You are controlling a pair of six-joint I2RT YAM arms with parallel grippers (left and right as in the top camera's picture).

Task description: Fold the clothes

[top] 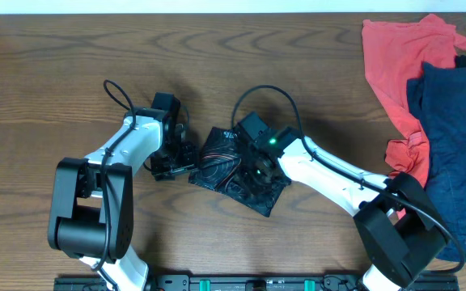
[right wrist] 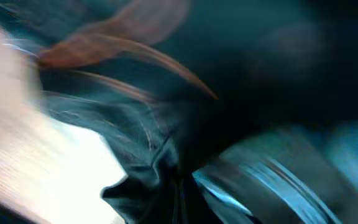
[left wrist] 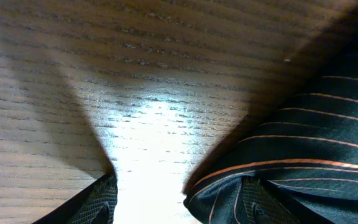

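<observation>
The black jersey [top: 221, 158], with fine orange and white lines, lies folded into a small bundle at the table's middle. My left gripper [top: 176, 164] is at the bundle's left edge, low over the wood. In the left wrist view it is open [left wrist: 176, 190], with bare table between the fingers and the jersey's edge [left wrist: 316, 137] lying under the right finger. My right gripper [top: 257, 168] is down on top of the bundle. The right wrist view is blurred and filled with dark fabric [right wrist: 135, 143] bunched at the jaws, which look shut on it.
A coral-red garment [top: 395, 65] and a navy-blue garment [top: 459, 145] lie piled at the right edge of the wooden table [top: 71, 81]. The arm bases stand at the front edge.
</observation>
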